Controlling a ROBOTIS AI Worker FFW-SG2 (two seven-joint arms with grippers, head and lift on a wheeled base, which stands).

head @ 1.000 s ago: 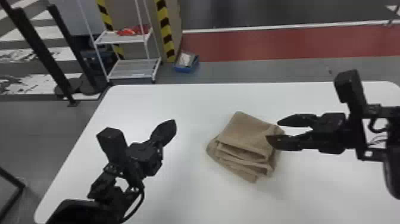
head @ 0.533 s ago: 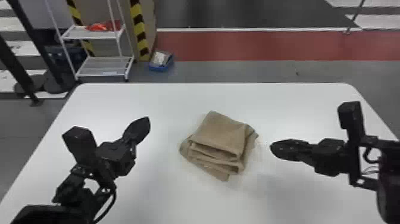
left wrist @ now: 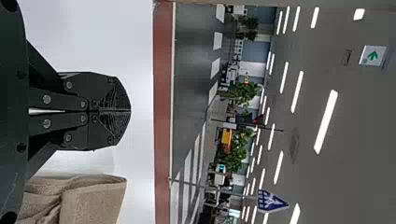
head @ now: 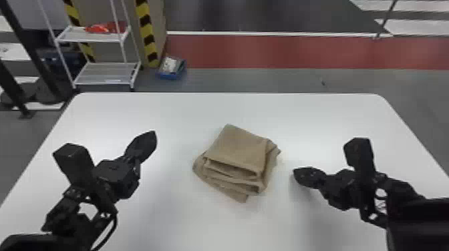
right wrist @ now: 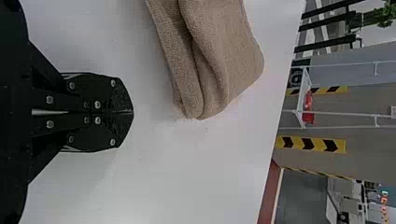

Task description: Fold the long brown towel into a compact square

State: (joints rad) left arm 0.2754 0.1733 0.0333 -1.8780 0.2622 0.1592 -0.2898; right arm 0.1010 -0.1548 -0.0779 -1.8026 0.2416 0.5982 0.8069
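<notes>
- While the fingers of the left gripper [head: 153, 134] were held pressed together, nothing was pinched between them; in its own wrist view the two tips were met along one straight seam at the end of the left gripper [left wrist: 129, 111].
- The fingers of the right gripper [head: 295, 171] were likewise kept flat against each other, and nothing was gripped by them.
- Neither pair of fingertips was brought against the brown towel [head: 237, 147]; the left ones were held apart from it on its left side, the right ones near its right side, a little closer.
- The towel was laid between the two grippers, folded into a thick, roughly square bundle and set askew.
- Its stacked layers and open folds were turned toward the robot, where one lower flap was left sticking out from under the rest; on the right, some edges were left uneven.
- By the white table [head: 117, 111], the whole bundle was supported, near the middle.
- Beyond the far edge, on the left, a white rack [head: 103, 75] could be seen, with a red item [head: 105, 28] placed on its upper shelf.
- Beside the rack, a blue bin [head: 171, 74] was set on the floor, and farther right the floor was crossed by a red strip [head: 284, 51].
</notes>
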